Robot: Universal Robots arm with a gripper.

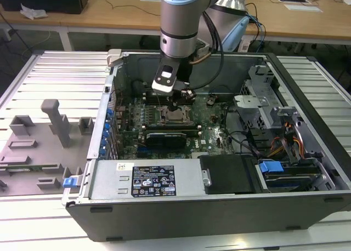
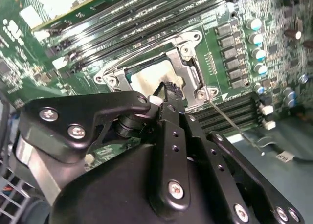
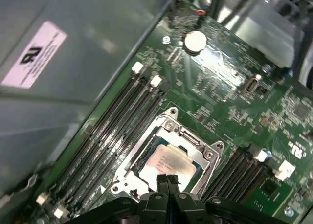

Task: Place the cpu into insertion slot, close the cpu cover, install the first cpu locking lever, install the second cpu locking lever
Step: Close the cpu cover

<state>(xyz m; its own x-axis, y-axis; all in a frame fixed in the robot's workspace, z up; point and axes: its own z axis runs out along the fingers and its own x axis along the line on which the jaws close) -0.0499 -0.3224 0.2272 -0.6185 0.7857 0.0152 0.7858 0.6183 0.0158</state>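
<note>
In the exterior view the gripper (image 1: pixel 176 104) hangs just above the slot (image 1: pixel 163 119), inside the open case (image 1: pixel 219 218). In the second wrist view the cpu (image 2: pixel 146 81) lies flat in the slot. In the first wrist view the jaws are together and empty, probably to push, not to grip.

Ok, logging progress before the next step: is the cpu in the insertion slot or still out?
In. In both wrist views the cpu lies with its pale face flat inside the insertion slot's silvery rim.
</note>
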